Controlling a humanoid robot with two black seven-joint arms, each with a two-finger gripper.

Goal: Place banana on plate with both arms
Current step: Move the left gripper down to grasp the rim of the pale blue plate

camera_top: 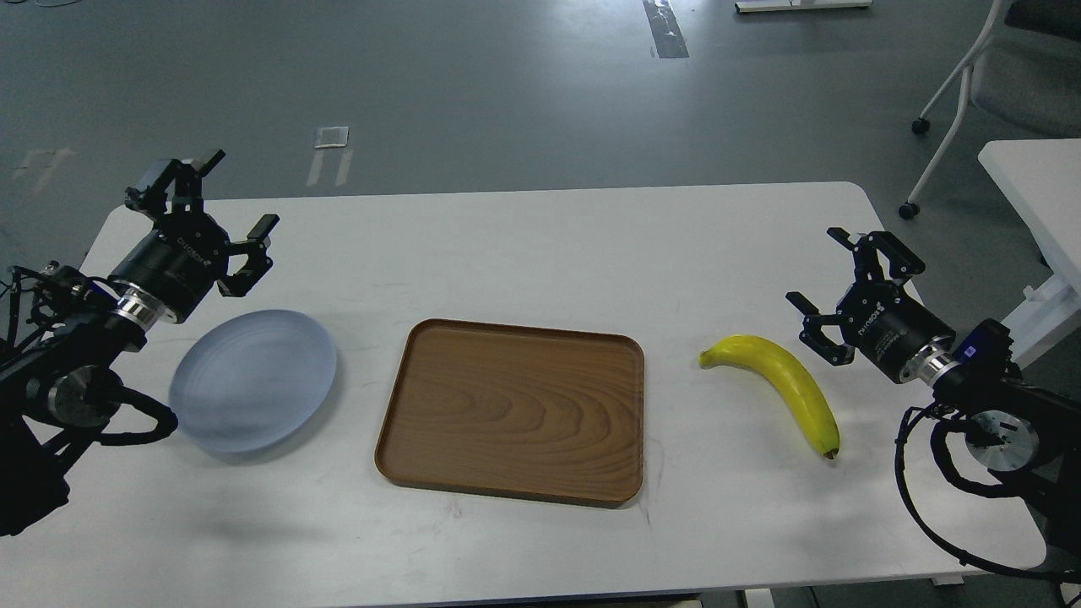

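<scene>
My left arm comes in from the left edge, and its black two-fingered left gripper [232, 203] hangs above the far-left part of the white rectangular surface [524, 245], its jaws spread wide apart with nothing between them. Just beneath and a little nearer to me lies the round, shallow, pale blue-grey plate [253, 382], bare, flat on the surface and not touched by the gripper.

In the middle of the surface sits the rectangular brown wooden tray [515, 409] with rounded corners and a low rim, nothing in it. It lies between the plate and the fruit, apart from both.

The curved, bright yellow banana [781, 382] lies on the surface to the right of the tray, well apart from the plate. Its greenish stem end points toward the tray and its dark tip points toward the near edge of the surface; the curve bows away from me.

My right arm enters from the right edge. Its black right gripper [815, 270] hangs just beside the banana, on its right and slightly farther back, not touching it. Its jaws also stand apart and hold nothing.

Beyond the surface is grey floor [473, 84], and at the far right stands a chair with white wheeled legs [937, 93] next to a second white table [1034, 194].
</scene>
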